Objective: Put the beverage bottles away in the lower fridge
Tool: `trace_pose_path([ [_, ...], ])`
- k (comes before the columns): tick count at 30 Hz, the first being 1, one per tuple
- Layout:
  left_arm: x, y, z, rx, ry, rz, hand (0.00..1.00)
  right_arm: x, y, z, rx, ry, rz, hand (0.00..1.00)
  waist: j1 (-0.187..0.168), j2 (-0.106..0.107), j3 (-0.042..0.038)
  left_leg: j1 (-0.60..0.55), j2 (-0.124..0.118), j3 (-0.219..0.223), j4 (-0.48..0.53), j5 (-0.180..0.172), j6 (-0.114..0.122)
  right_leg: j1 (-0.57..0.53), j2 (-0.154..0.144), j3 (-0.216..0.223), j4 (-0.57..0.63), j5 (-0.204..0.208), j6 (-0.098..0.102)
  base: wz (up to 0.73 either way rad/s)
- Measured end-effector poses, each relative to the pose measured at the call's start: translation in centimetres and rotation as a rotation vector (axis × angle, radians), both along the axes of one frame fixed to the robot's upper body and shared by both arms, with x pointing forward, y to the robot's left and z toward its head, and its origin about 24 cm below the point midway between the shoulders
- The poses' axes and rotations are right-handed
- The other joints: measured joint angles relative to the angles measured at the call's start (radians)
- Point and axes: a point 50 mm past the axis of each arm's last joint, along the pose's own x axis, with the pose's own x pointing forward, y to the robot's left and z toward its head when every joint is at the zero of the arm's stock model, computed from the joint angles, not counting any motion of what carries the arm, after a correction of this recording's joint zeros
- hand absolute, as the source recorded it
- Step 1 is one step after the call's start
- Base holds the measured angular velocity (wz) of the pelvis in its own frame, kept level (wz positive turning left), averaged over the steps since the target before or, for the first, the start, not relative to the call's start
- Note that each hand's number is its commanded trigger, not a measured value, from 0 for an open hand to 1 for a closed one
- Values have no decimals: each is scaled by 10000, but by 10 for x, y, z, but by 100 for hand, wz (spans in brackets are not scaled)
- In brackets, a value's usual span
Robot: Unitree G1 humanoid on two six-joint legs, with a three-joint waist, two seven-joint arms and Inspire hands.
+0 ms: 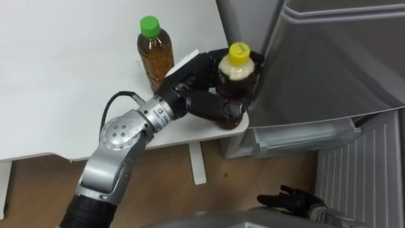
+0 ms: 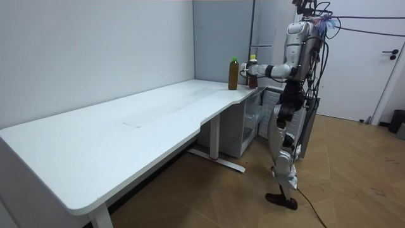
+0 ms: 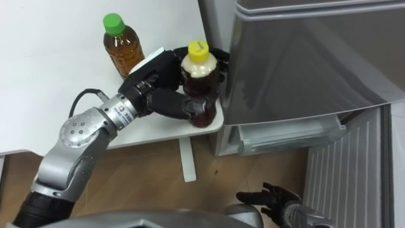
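Beside the grey fridge (image 1: 329, 63), the left robot hand (image 1: 196, 85) is gripping the yellow-capped brown drink bottle (image 1: 235, 69) on the white table (image 1: 63, 95); the right robot hand (image 1: 292, 197) is hanging relaxed. The pickup looks to be under way, and lifting the bottle clear is probably coming next.

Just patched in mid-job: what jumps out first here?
The left hand is curled round the yellow-capped bottle at the corner of the white table, right beside the fridge. A green-capped bottle stands farther in on the table, and the right hand hangs low, fingers relaxed.
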Motion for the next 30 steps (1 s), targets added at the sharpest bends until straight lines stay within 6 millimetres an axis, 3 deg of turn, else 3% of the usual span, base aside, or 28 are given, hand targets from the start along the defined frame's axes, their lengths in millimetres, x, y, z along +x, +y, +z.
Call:
trace_pose_path([
  [13,-2,-6,-1,-4,54,-280,100,3,3,0,148,-22,171,0,-13,-116,30,9,4,74,4,0,0,-47,2,89,10,0,-1,-1],
  [21,-2,-6,-1,-13,56,-282,100,6,7,0,93,-104,774,0,151,-282,3,52,5,109,-5,0,0,-47,8,153,13,2,-3,-2],
  [30,-3,-7,1,-819,276,-368,100,36,29,9,354,-1365,2959,0,462,-285,-5,-27,16,143,59,0,0,-236,9,195,166,2,-3,-1],
])
